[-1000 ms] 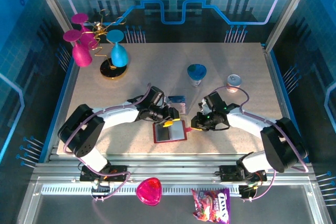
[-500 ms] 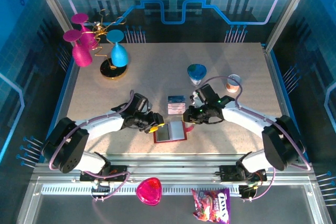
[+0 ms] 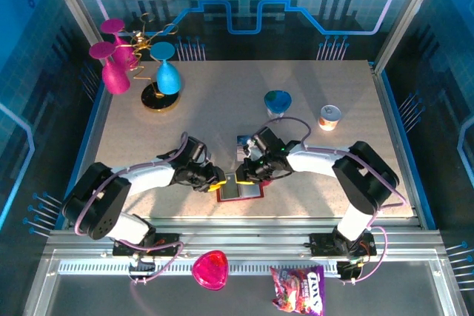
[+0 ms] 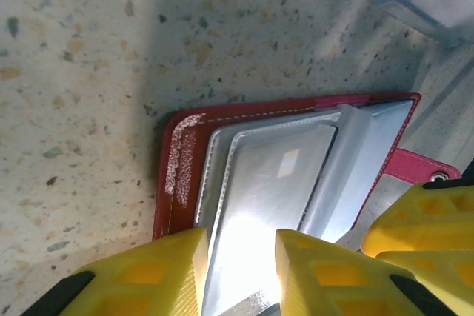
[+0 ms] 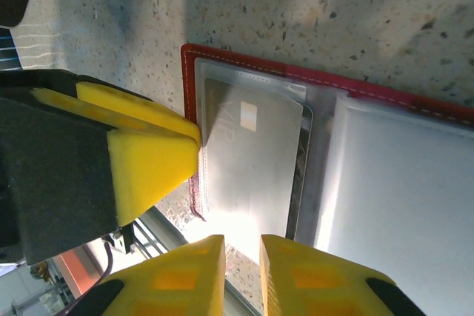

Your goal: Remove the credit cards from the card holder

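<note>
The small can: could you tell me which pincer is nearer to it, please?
Right. The right pincer, over the card holder, is left of the can; the left pincer is farther left.

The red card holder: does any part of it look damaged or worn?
Yes. In the left wrist view, the card holder has a whitish scuffed patch along its stitched red edge near one corner; the surface looks worn there.
</note>
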